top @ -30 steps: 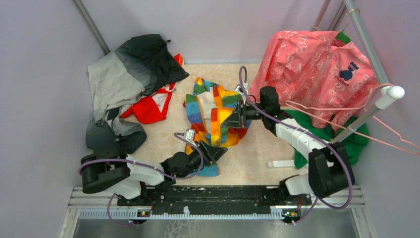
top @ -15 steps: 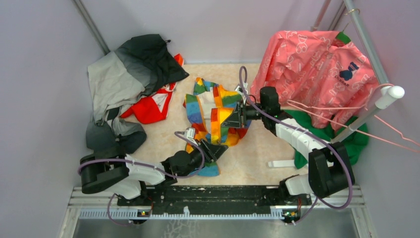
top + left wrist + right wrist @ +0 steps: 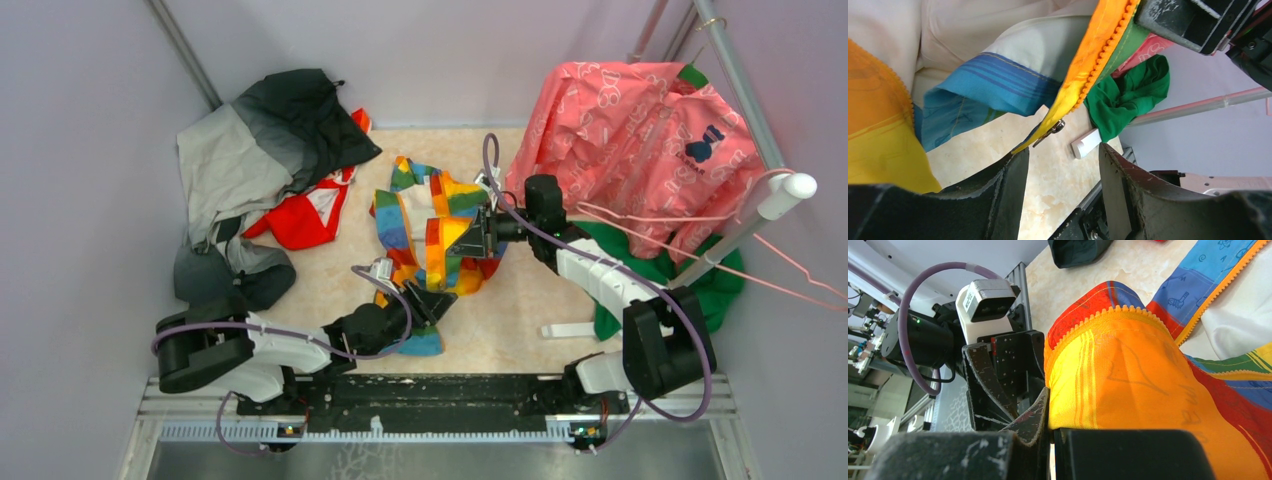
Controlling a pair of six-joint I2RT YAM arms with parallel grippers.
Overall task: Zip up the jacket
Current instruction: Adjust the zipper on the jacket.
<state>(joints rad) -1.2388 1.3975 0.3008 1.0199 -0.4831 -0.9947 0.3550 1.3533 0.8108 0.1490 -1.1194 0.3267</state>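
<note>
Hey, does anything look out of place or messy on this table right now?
Yes. The pink garment is slumped over the rack instead of hanging, and a bare pink wire hanger juts sideways below it. The grey-and-black jacket lies heaped at far left. The rainbow jacket is bunched up, its zipper open.

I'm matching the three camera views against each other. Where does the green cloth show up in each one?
Top external: the green cloth lies at the right side, below the pink garment.
Left wrist: right of centre, behind the hanging edge of the jacket.
Right wrist: not in it.
Shared landmark: the rainbow-striped jacket, visible in all three views.
</note>
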